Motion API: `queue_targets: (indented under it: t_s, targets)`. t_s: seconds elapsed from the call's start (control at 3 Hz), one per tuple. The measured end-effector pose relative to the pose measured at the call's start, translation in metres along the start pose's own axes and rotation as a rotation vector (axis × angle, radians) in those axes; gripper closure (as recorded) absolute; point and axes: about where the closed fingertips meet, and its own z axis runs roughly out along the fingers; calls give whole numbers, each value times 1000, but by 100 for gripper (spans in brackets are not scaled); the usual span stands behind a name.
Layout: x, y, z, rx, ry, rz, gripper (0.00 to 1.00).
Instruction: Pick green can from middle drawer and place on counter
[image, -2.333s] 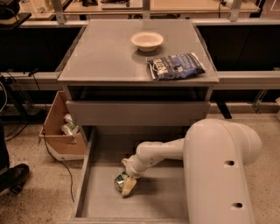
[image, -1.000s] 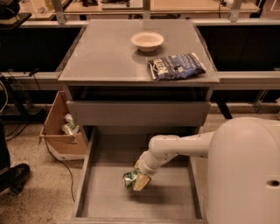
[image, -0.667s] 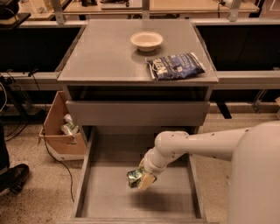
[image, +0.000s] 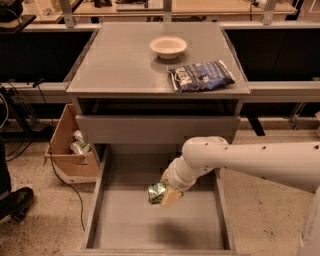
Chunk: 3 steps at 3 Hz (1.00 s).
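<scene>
The green can (image: 157, 193) is a small shiny green-and-silver can held in my gripper (image: 164, 194), lifted above the floor of the open middle drawer (image: 135, 225). My white arm reaches in from the right and bends down to the can. The gripper is shut on the can, with a tan finger (image: 171, 198) on its right side. The counter (image: 120, 65) is the grey cabinet top above the drawer, at the upper middle of the camera view.
A white bowl (image: 168, 46) and a dark blue chip bag (image: 201, 75) lie on the counter's right half. A closed drawer front (image: 155, 129) sits above the open drawer. A cardboard box (image: 70, 150) with pale cans stands on the floor at the left.
The gripper has carried the green can to the right and upward, off the drawer floor. The arm has swung further to the right of the view.
</scene>
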Motion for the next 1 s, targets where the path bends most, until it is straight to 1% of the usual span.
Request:
queue_targets:
  t_s: [0.33, 0.67, 1.0]
  targets:
    - [0, 0, 0, 0, 0, 0, 100]
    - [-15, 1, -19, 2, 24, -26, 100]
    - [-47, -6, -71, 33, 28, -55, 100]
